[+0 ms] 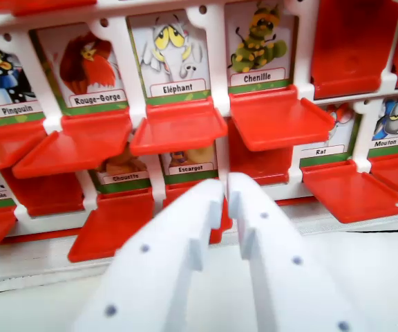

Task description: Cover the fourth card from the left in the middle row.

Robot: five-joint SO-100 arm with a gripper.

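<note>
The white plastic hand [226,197], nearly clenched and empty, sits just below the red hinged flap [278,121] under the Chenille caterpillar card [258,48].

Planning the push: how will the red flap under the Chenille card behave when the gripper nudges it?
The flap looks like thin rigid plastic hinged at the board, so it should probably swing rather than bend. It seems light and glossy, so the gripper might slip off its edge.
</note>
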